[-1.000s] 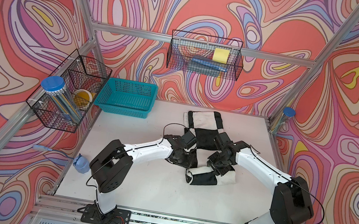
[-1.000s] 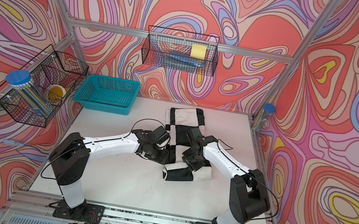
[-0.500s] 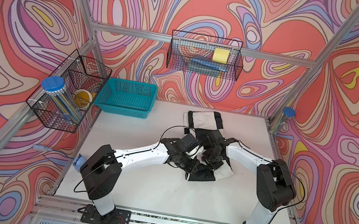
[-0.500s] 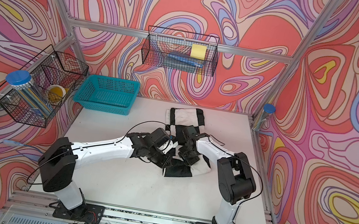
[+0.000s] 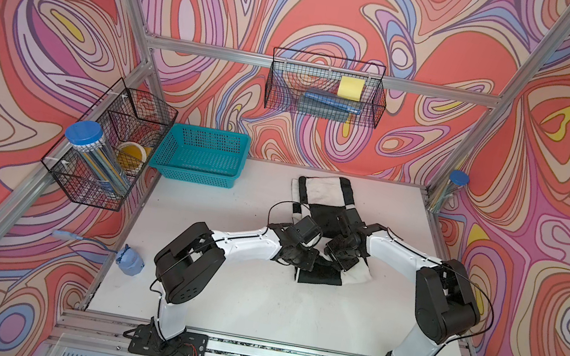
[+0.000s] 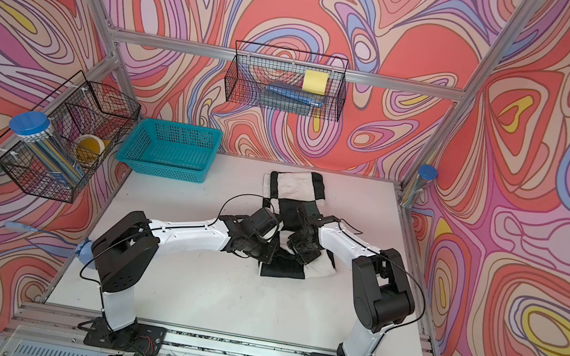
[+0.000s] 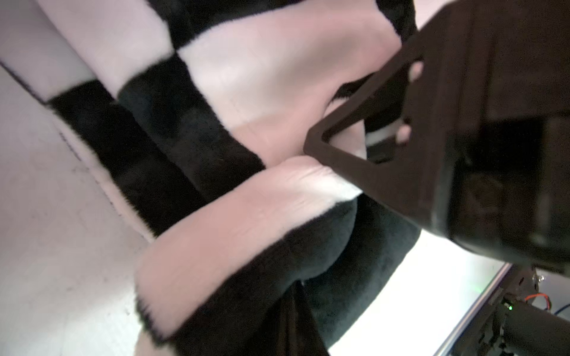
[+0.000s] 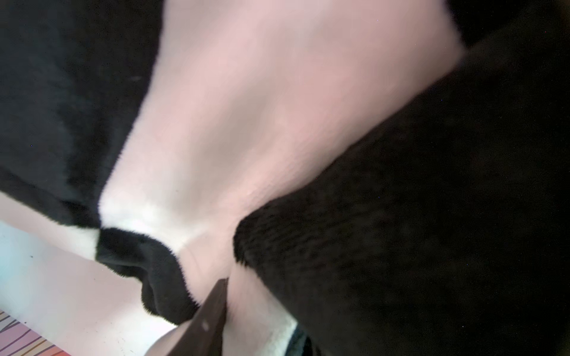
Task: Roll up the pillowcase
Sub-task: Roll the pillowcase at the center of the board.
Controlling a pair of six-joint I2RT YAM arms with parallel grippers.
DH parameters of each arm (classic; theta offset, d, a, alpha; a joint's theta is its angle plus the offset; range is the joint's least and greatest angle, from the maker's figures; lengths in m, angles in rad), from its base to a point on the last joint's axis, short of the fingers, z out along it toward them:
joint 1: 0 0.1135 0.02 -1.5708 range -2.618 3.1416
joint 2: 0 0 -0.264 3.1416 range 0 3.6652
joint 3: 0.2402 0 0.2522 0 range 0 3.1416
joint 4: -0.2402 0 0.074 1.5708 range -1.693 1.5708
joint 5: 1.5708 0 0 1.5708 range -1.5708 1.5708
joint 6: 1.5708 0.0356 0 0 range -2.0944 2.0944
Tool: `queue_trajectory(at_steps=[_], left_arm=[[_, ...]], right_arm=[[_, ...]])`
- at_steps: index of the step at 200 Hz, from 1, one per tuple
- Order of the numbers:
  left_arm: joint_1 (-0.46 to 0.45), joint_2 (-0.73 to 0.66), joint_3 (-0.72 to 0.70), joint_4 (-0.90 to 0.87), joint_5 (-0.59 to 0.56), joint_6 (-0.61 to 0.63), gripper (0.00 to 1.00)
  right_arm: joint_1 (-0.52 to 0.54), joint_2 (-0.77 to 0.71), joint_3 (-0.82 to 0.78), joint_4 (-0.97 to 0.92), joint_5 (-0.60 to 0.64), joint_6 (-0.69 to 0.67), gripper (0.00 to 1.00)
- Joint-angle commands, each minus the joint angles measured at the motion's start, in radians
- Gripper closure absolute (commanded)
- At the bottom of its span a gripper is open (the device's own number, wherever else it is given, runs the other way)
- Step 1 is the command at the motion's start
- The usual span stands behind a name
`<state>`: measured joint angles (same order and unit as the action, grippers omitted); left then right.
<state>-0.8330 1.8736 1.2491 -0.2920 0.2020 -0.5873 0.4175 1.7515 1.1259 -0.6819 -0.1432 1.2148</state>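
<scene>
Overhead view of a white table (image 5: 254, 300) inside a cell walled with swirling coloured patterns. The pillowcase (image 5: 325, 190), plush with big black and white squares, lies right of the table's centre as a long strip. Its far end lies flat, just short of the table's far edge. Its near end, about mid-table, is bunched into a thick fold.

A narrow band of bare table runs between the cloth's right side and the table's right edge. The near half of the table is bare down to the near edge, and a wide bare stretch lies to the left of the cloth. A teal basket (image 5: 204, 157) sits in the far left corner, well apart from the cloth.

Two arms reach inward and meet over the bunched near end. The left gripper (image 5: 305, 263) is clamped on a fold there. In the left wrist view its dark fingers (image 7: 364, 175) pinch black plush. The right gripper (image 5: 340, 257) sits just beside it on the cloth. The right wrist view shows only one fingertip (image 8: 209, 320) against white plush, so whether this gripper is grasping or released cannot be told.
</scene>
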Motion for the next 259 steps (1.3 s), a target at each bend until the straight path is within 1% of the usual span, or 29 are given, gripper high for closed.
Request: queue_trajectory(at_steps=[1, 14, 21, 28, 45, 53, 67, 83, 97, 114, 123, 133, 144, 158, 183, 196, 220, 230, 259], left_arm=[[0.009, 0.052, 0.002, 0.035, -0.04, -0.045, 0.93], [0.009, 0.062, 0.003, 0.035, -0.04, -0.043, 0.94], [0.008, 0.069, 0.008, -0.003, -0.041, -0.047, 0.94], [0.011, 0.079, 0.017, -0.014, -0.031, -0.05, 0.94], [0.011, 0.097, 0.037, -0.04, -0.022, -0.06, 0.95], [0.011, 0.098, 0.039, -0.041, -0.017, -0.067, 0.95], [0.016, 0.102, 0.048, -0.049, -0.007, -0.083, 0.95], [0.023, 0.108, 0.06, -0.062, 0.003, -0.094, 0.95], [0.025, 0.111, 0.067, -0.069, 0.014, -0.1, 0.96], [0.034, 0.113, 0.067, -0.069, 0.035, -0.112, 0.96], [0.039, 0.112, 0.066, -0.071, 0.047, -0.117, 0.96], [0.044, 0.11, 0.067, -0.073, 0.06, -0.12, 0.96], [0.047, 0.106, 0.065, -0.078, 0.066, -0.122, 0.96], [0.05, 0.1, 0.06, -0.078, 0.074, -0.121, 0.96], [0.052, 0.096, 0.041, -0.063, 0.087, -0.132, 0.96], [0.052, 0.098, 0.036, -0.058, 0.089, -0.133, 0.97], [0.054, 0.098, 0.042, -0.063, 0.09, -0.129, 0.97], [0.056, 0.098, 0.042, -0.062, 0.088, -0.129, 0.97], [0.063, 0.106, 0.053, -0.063, 0.102, -0.134, 0.97]], right_arm=[[-0.015, -0.03, -0.02, 0.017, 0.059, -0.032, 0.53], [-0.02, -0.067, -0.01, 0.026, 0.079, -0.037, 0.48], [-0.023, -0.094, 0.003, 0.025, 0.093, -0.035, 0.43], [-0.026, -0.123, 0.02, 0.017, 0.11, -0.034, 0.41], [-0.03, -0.188, 0.066, -0.014, 0.14, -0.025, 0.38], [-0.031, -0.21, 0.088, -0.057, 0.156, -0.012, 0.37], [-0.024, -0.258, 0.074, -0.091, 0.154, 0.013, 0.36], [-0.021, -0.336, -0.015, -0.094, 0.142, 0.073, 0.35], [-0.004, -0.419, -0.133, -0.075, 0.141, 0.141, 0.33], [0.06, -0.52, -0.296, 0.012, 0.16, 0.262, 0.32], [0.1, -0.555, -0.366, 0.064, 0.183, 0.335, 0.27], [0.142, -0.578, -0.433, 0.131, 0.212, 0.393, 0.26], [0.183, -0.581, -0.483, 0.198, 0.249, 0.447, 0.25], [0.218, -0.561, -0.524, 0.29, 0.292, 0.48, 0.25], [0.268, -0.503, -0.535, 0.39, 0.39, 0.502, 0.24], [0.308, -0.497, -0.53, 0.416, 0.464, 0.513, 0.24], [0.32, -0.476, -0.498, 0.397, 0.462, 0.506, 0.23], [0.32, -0.474, -0.515, 0.414, 0.464, 0.508, 0.23], [0.32, -0.414, -0.568, 0.453, 0.433, 0.591, 0.23]])
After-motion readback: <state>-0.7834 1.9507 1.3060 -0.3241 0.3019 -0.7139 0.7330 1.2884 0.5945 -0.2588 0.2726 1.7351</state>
